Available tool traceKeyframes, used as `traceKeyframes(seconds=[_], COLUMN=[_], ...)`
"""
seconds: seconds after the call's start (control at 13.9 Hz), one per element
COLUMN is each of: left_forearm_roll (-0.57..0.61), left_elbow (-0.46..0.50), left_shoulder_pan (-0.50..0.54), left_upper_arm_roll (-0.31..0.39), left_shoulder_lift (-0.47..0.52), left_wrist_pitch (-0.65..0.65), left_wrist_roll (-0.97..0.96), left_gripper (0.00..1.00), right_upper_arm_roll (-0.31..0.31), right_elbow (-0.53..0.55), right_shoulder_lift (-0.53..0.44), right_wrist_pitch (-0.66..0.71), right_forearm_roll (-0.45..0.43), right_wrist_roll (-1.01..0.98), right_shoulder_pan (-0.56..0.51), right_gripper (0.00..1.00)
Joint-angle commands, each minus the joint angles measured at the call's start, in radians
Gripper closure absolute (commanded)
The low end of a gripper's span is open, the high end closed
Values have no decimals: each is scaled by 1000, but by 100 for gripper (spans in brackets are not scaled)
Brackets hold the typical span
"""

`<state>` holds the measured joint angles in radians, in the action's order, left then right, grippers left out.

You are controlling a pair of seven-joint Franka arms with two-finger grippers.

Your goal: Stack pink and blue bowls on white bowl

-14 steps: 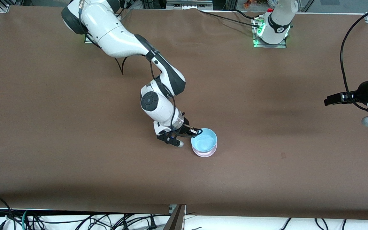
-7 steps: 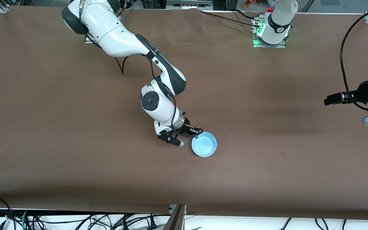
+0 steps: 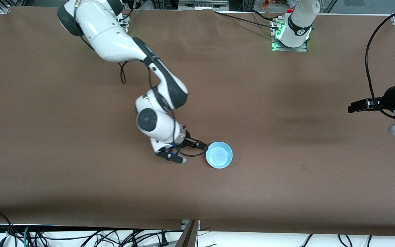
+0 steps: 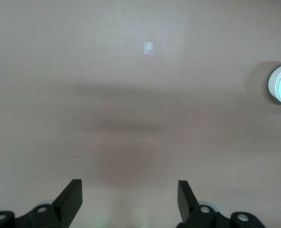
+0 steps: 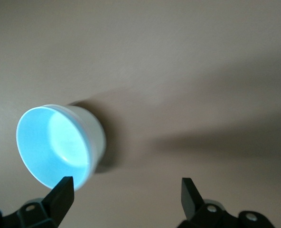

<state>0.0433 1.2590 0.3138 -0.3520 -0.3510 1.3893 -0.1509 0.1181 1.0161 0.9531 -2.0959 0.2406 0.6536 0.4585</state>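
Brown matting covers the whole table (image 3: 81, 178), which carries 1 stack of bowls slightly nearer the front camera than the table's middle. Only the blue bowl (image 3: 219, 155) shows from above, its pale interior facing up; the right wrist view shows a white outer wall beneath the blue lining, so the white bowl (image 5: 94, 133) appears to sit at the bottom, while the pink bowl, seen earlier beneath the blue one, is now hidden. Just beside the stack, toward the right arm's end of the table, the right gripper (image 3: 192, 151) hangs low over the mat with its 2 fingers spread and nothing between them, so the blue bowl is released and stands free. Well apart, at the left arm's end of the table, the left gripper (image 4: 130, 195) waits above bare mat, fingers likewise spread and empty; its wrist view catches the stack at one edge and a small pale tape mark (image 4: 148, 47) on the mat. Judged from this arrangement, the stacking step is finished or nearly so, and the next move calls only for the right arm to draw clear without nudging the stack. Loose cables (image 3: 81, 236) run along the table's near edge.
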Motion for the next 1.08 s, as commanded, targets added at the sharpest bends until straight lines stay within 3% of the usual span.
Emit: traceKeyframes(seconds=[0.0, 0.29, 0.43, 0.58, 0.79, 1.01], left_forearm_roll=[4, 7, 27, 50, 52, 52], left_elbow=[28, 13, -9, -45, -55, -55], left_shoulder_pan=[7, -8, -15, -31, -32, -33], left_upper_arm_roll=[1, 4, 1, 2, 8, 7], left_shoulder_lift=[29, 15, 7, -14, -22, -22], left_wrist_pitch=[19, 28, 43, 43, 45, 45], left_wrist_roll=[22, 17, 14, 11, 16, 13], left_gripper=[0, 0, 0, 0, 0, 0], right_upper_arm_roll=[14, -15, -46, -49, -51, -57], right_elbow=[29, 38, 105, 238, 341, 456], right_shoulder_lift=[-106, -232, -322, -451, -607, -759], right_wrist_pitch=[260, 537, 577, 579, 577, 577], right_forearm_roll=[-39, -161, -172, -194, -311, -299], right_wrist_roll=[-275, -527, -600, -618, -635, -640], right_shoulder_pan=[-122, -217, -263, -319, -342, -399], right_gripper=[0, 0, 0, 0, 0, 0])
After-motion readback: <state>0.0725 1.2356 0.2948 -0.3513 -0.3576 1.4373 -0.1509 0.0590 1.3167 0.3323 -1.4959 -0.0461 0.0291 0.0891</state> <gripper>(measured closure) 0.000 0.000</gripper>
